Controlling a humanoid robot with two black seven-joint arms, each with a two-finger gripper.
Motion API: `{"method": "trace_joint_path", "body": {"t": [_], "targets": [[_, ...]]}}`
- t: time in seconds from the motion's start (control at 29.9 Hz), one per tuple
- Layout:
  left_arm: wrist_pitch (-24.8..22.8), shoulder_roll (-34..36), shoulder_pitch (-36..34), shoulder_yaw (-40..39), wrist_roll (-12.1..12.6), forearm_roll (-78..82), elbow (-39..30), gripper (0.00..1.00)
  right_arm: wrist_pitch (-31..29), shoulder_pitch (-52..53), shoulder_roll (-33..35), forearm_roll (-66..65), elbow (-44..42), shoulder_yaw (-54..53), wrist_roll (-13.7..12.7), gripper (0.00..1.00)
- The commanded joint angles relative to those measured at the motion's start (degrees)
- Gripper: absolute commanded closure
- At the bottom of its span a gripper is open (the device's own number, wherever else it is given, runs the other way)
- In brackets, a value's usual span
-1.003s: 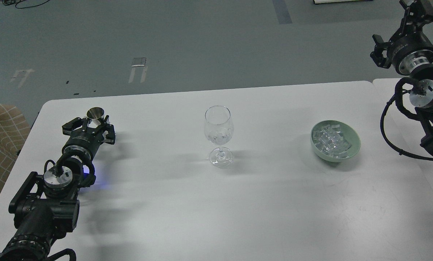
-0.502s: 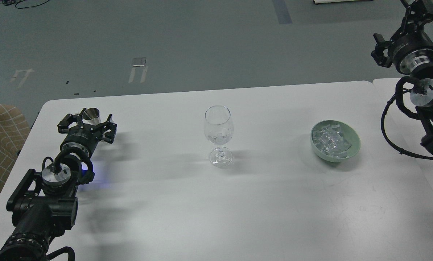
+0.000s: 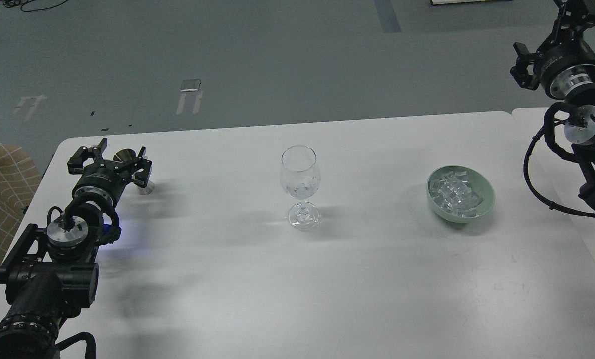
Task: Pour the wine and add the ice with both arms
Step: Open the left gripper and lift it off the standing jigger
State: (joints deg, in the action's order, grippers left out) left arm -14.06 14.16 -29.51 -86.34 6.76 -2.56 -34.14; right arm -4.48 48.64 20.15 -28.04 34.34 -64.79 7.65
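Note:
A clear stemmed glass [image 3: 300, 175] stands mid-table and holds a few ice cubes and a little clear wine [image 3: 300, 192] at the bottom of its bowl. A pale green bowl [image 3: 483, 202] to its right is full of ice [image 3: 454, 192]. My left gripper [image 3: 119, 148] is open at the far left, its fingers spread on either side of the top of a small metal measuring cup [image 3: 124, 155]. I cannot tell whether they touch it. My right gripper [image 3: 576, 12] is raised at the top right, beyond the table edge, partly cut off by the frame.
The white table [image 3: 297, 279] ends just behind the metal cup and the glass, with grey floor beyond. A second white table surface [image 3: 531, 129] adjoins at the right under my right arm. A checked seat [image 3: 1, 184] stands off the left edge.
My left gripper has drawn left and back, so the metal cup now shows toward its right finger with its base uncovered. My right gripper has risen slightly.

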Motion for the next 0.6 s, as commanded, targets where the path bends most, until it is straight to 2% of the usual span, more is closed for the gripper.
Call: {"method": "trace_joint_path", "body": {"t": [0.0,0.2,0.27,0.33,0.57], "targets": [[1.8,1.9,-0.8,0.0,0.0,0.0,-2.2,0.17,0.0,-0.1,0.2,0.1,0.5,-0.1,0.0,0.0],[4.4,3.7,-0.6,0.1,0.0,0.1,-12.2,0.12,0.0,-0.1,0.5,0.3,1.3,-0.2,0.0,0.0],[6.1,4.2,0.0,0.1,0.1,0.1,-16.6,0.11,0.0,0.0,0.5,0.3,1.5,-0.3,0.0,0.0],[9.7,4.2,0.4,0.1,0.0,0.2,-21.9,0.11,-0.1,-0.1,0.6,0.4,2.1,-0.7,0.0,0.0],[16.3,4.2,0.3,0.3,-0.1,0.8,-28.7,0.1,-0.2,-0.2,2.0,0.5,3.4,-1.1,0.0,0.0]]}}
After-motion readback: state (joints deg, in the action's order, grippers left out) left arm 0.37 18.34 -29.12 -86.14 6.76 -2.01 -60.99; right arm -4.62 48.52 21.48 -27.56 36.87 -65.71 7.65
